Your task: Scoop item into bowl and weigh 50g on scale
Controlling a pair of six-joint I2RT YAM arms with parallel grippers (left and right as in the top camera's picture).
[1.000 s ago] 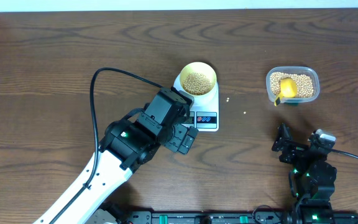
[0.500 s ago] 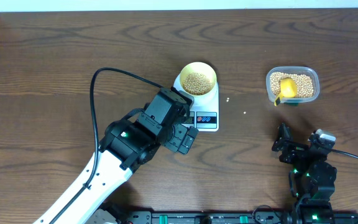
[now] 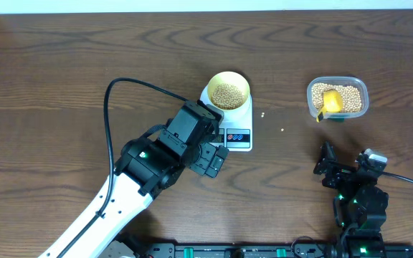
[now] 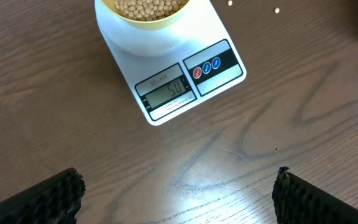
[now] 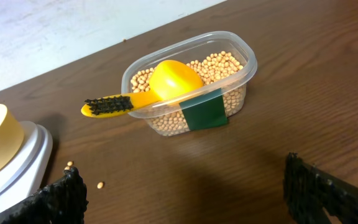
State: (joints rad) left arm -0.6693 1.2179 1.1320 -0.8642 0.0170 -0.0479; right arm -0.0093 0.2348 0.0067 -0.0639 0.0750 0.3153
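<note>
The white digital scale [image 4: 179, 74] sits mid-table with its display and red and blue buttons at its near edge. The digits read 50. The pale-yellow bowl [image 3: 228, 91] rests on the scale's far half, its rim overhanging the far edge, and holds the tan soybeans [image 3: 228, 94].

The left gripper [image 4: 178, 196] hangs just before the scale's button edge. Its fingers are spread wide with nothing between them, only bare wood under the gap.

To the scale's right, well apart, stands a clear plastic tub [image 5: 244, 68] of beans with a yellow scoop [image 5: 166, 81] lying in it, its handle jutting over the rim toward the scale. A few stray beans [image 3: 263, 115] lie between scale and tub.

The right gripper [image 5: 188, 193] waits right of the scale and nearer the robot, fingers wide apart and empty.

The table [image 3: 63, 72] lies open left of the scale and beyond it to the far edge.
</note>
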